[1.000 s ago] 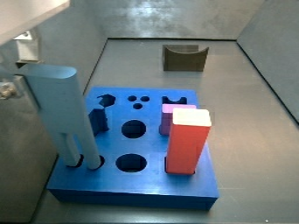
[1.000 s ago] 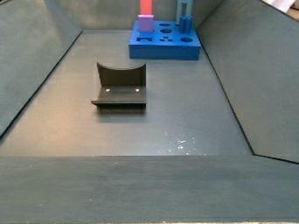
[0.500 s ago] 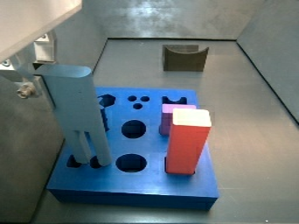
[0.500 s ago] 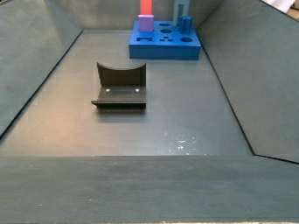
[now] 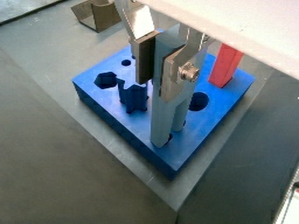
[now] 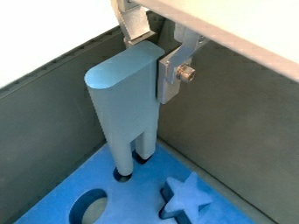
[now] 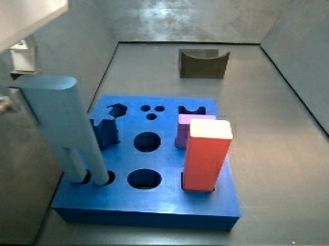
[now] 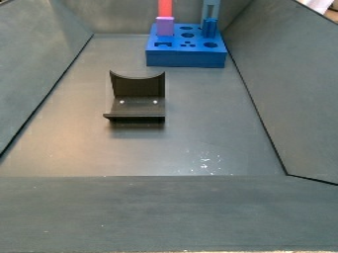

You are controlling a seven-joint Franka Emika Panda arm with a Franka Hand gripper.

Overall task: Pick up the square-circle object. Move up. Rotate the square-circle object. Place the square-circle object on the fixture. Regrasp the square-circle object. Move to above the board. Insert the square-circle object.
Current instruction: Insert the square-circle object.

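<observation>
1. Pale grey-blue two-legged peg [image 7: 67,130] is standing upright, feet just above two holes at lower left of the bright-blue holed board [image 7: 154,207].
2. Gripper [image 5: 158,63] fingers are clamping its upper end; looks rigid, light, smooth — flat sides suit gripping.

The end effector [image 5: 158,66] has flat silver finger plates with dark pads and screws.

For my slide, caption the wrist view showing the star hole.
End effector holds the peg upright, its legs just above the board's holes.
</observation>
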